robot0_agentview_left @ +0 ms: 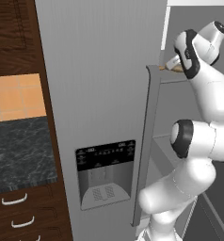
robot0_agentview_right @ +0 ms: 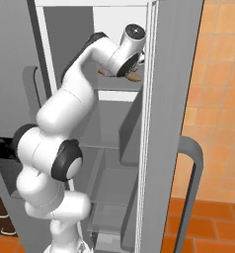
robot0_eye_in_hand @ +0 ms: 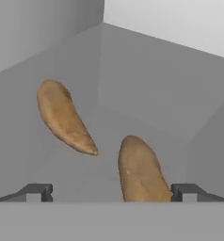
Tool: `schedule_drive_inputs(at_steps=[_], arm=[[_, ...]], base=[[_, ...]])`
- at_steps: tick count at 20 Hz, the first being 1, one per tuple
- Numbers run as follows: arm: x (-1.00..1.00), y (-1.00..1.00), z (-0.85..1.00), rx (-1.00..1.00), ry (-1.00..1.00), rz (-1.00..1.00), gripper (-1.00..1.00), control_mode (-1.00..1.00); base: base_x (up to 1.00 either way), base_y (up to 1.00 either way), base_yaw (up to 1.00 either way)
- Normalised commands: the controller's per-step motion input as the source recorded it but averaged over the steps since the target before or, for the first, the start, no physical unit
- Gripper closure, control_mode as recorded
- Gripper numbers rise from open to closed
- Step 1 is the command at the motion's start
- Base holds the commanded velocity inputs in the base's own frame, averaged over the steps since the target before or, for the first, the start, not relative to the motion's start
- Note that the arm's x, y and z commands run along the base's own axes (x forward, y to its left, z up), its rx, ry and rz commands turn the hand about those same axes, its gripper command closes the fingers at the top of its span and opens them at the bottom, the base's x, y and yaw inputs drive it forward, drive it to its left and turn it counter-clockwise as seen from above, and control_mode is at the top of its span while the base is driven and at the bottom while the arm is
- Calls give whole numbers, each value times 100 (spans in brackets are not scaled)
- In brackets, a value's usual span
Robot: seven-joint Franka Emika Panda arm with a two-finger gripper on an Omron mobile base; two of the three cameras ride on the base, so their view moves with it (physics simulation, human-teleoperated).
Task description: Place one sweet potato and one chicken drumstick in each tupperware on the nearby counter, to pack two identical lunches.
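Observation:
Two brown sweet potatoes lie on a grey shelf inside the open fridge. The nearer sweet potato (robot0_eye_in_hand: 141,172) sits low between my fingertips (robot0_eye_in_hand: 38,192), closer to the right one. The other sweet potato (robot0_eye_in_hand: 62,117) lies farther back to the left. My gripper (robot0_eye_in_hand: 111,192) is open and holds nothing. From the base cameras, the sweet potatoes (robot0_agentview_right: 132,77) (robot0_agentview_left: 173,68) peek out beside my hand, high on the upper shelf. The dark marbled counter (robot0_agentview_left: 20,150) lies left of the fridge. The tupperware and chicken drumsticks are out of view.
The closed left fridge door (robot0_agentview_left: 100,94) carries a dispenser panel (robot0_agentview_left: 105,172) and a long handle (robot0_agentview_left: 149,141). The open right door (robot0_agentview_right: 169,123) stands close beside my arm. Lower fridge shelves (robot0_agentview_right: 109,178) sit below. Brown drawers (robot0_agentview_left: 20,212) are under the counter.

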Motion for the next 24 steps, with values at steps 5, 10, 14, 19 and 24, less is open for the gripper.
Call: schedule_drive_inputs(at_steps=[5,10,14,19,24], arm=[[67,-16,-7,0,5,7,-100,-100],[48,-11,-9,0,0,5,-100,-100],[-44,0,-18,0,-4,2,-100,-100],[-40,7,-17,0,-3,5,-100,-100],[-18,24,-30,-2,-4,4,-100,-100]], base=[[0,0,0],[0,0,0],[0,0,0],[0,0,0],[0,0,0]])
